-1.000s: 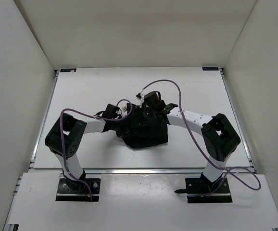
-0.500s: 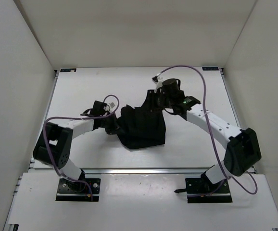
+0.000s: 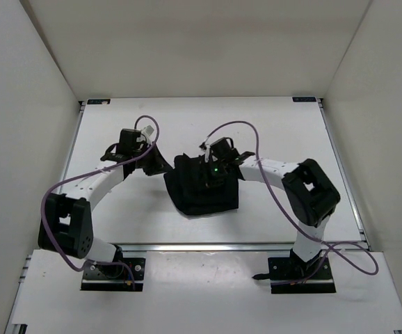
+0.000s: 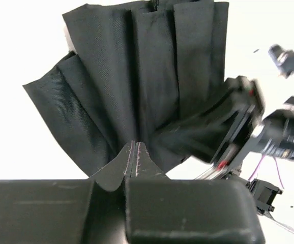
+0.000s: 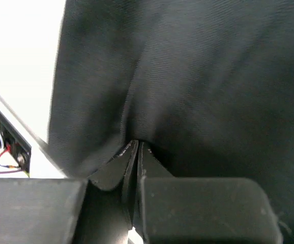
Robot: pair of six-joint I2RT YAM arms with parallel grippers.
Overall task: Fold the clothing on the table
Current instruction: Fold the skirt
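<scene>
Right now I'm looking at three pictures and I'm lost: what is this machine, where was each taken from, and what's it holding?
These are two robot arms, a left arm and a right arm, bolted at the near edge of a white table. The wide picture looks down from above and behind them. The other two come from a camera on each wrist, looking along that arm's two fingers. On the table lies a bunched black pleated skirt. The left gripper is shut, seemingly pinching the skirt's edge, with pleats fanning from its tips. The right gripper is shut too, fabric creasing at its tips.
</scene>
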